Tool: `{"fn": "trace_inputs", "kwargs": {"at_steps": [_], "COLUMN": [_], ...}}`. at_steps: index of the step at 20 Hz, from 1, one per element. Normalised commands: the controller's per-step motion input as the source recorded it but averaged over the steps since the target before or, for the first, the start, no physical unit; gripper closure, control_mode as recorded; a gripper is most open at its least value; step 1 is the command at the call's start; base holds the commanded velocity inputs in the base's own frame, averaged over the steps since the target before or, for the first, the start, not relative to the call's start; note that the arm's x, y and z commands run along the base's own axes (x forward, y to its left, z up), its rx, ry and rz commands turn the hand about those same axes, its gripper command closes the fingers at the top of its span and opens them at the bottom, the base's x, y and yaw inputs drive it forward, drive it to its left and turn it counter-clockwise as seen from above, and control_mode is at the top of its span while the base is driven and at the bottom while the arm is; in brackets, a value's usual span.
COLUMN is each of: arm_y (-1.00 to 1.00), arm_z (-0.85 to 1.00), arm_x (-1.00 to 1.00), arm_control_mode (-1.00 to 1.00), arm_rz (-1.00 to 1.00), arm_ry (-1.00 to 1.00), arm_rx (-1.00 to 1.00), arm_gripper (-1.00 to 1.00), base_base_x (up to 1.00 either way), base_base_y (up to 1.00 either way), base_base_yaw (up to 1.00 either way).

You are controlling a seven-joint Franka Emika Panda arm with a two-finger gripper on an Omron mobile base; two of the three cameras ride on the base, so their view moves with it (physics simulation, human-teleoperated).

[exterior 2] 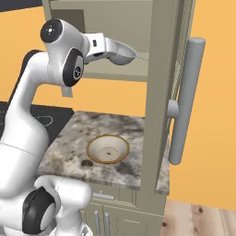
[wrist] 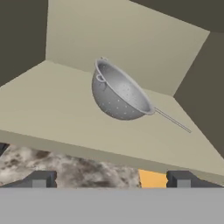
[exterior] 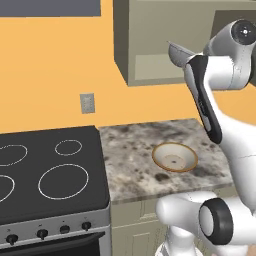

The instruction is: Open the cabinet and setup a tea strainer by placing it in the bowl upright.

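Observation:
The cabinet (exterior 2: 162,92) stands open, its door swung out edge-on with the silver bar handle (exterior 2: 186,101) facing me. The tea strainer (wrist: 120,94) lies tilted on its side on the cabinet shelf (wrist: 52,100), mesh basket toward me and the thin handle (wrist: 173,120) pointing right. My gripper (wrist: 111,180) is open just in front of the shelf edge, short of the strainer and holding nothing. From the sides the strainer (exterior 2: 122,51) (exterior: 177,52) sits right at the end of my hand. The bowl (exterior 2: 108,149) (exterior: 174,156) rests upright on the counter below.
The open door and its handle stand close on the right of my arm. A speckled stone counter (exterior: 130,150) carries the bowl. A black stove (exterior: 50,170) lies to its left. A wall outlet (exterior: 87,103) sits on the orange wall.

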Motion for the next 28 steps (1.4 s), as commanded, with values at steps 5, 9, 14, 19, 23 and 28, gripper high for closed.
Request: {"fn": "trace_inputs", "kwargs": {"at_steps": [5, 9, 14, 19, 23, 28], "arm_y": [0.01, 0.00, -0.02, -0.04, -0.38, -0.09], "arm_z": [0.09, 0.01, 0.00, 0.00, -0.06, -0.08], "arm_x": [0.36, 0.44, 0.49, 0.45, 0.50, 0.27], "arm_control_mode": [-1.00, -1.00, -1.00, -1.00, -1.00, -1.00], "arm_rz": [0.00, 0.00, 0.02, 0.03, 0.06, 0.05], "arm_ry": [-0.02, 0.01, 0.10, 0.02, 0.02, 0.00], "arm_rx": [0.01, 0.04, 0.04, 0.00, 0.04, 0.01], "arm_gripper": [-1.00, -1.00, -1.00, -1.00, -1.00, -1.00], "base_base_x": [0.00, 0.00, 0.00, 0.00, 0.00, 0.00], "base_base_y": [0.00, 0.00, 0.00, 0.00, 0.00, 0.00], "base_base_yaw": [0.00, 0.00, 0.00, 0.00, 0.00, 0.00]}}
